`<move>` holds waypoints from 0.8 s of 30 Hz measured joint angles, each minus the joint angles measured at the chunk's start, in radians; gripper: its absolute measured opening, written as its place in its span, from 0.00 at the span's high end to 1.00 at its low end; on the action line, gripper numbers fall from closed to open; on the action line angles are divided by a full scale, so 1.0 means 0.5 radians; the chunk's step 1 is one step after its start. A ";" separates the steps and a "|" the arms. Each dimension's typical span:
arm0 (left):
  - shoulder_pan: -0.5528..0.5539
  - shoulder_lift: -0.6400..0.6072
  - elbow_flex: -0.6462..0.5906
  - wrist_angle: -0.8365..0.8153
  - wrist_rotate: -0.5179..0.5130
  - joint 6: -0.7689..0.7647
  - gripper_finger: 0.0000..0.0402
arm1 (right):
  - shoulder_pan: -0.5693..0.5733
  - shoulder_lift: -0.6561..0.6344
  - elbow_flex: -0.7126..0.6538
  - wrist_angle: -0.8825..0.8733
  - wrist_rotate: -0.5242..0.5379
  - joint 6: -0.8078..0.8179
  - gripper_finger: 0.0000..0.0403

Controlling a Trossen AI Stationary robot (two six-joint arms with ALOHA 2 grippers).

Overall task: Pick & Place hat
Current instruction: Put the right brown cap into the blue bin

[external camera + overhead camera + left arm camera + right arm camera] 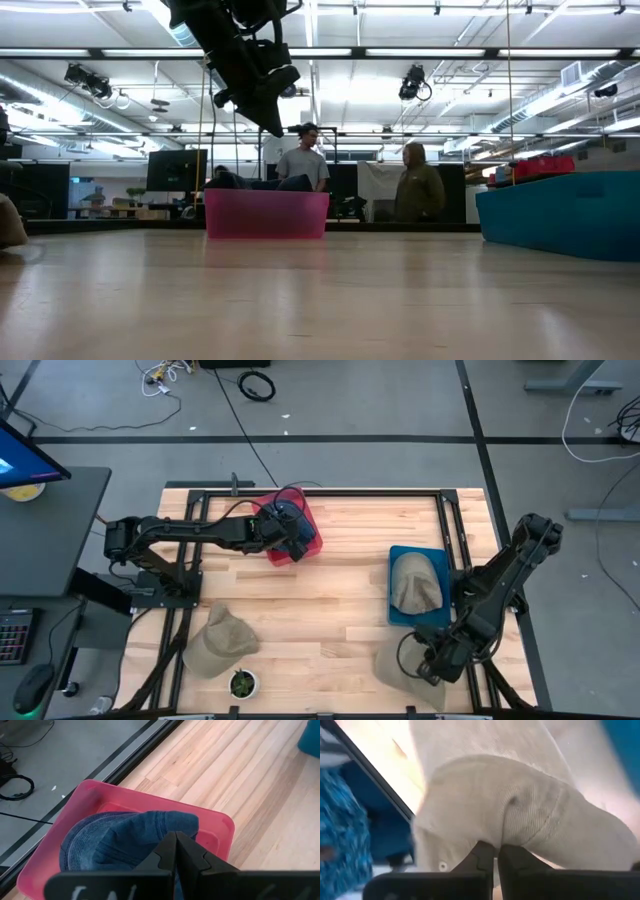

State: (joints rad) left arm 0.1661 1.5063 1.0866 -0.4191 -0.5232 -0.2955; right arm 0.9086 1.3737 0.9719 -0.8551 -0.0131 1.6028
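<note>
L gripper (297, 540) hung over the pink bin (312, 546) at the table's far-left side, fingers shut but empty above the blue denim hat (125, 842); per L wrist view the hat sat partly inside the bin, cloth bunched below the fingertips. Low view showed that arm raised above the bin, so the hat looked already released, a judgement only.

Nearer the front, a tan hat (218, 642) lay loose on the table w/ a small potted plant (241, 682) just beside it, well apart from either gripper.

Mid-right, the blue tray (394, 556) already held a beige hat (415, 584).

R gripper (432, 668) was raised above the front-right corner, fingers pinched on another beige hat (530, 815), lifting it. The tray lay just beyond it, toward the table's far side, so the R arm was clearly the nearer one for that placement.
</note>
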 joint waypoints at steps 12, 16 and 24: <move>0.000 0.000 0.000 0.000 0.000 0.002 0.97 | -0.247 0.000 0.325 -0.402 0.824 -0.344 0.99; 0.000 0.000 0.000 0.000 0.000 0.004 0.97 | -0.314 0.000 0.393 -0.537 1.122 -0.343 0.99; 0.000 0.000 0.000 0.000 0.000 0.008 0.97 | -0.368 -0.001 0.500 -1.074 1.262 0.229 0.99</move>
State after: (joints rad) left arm 0.1661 1.5063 1.0866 -0.4191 -0.5232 -0.2916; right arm 0.7246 1.3731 1.2220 -1.3922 0.6178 1.7174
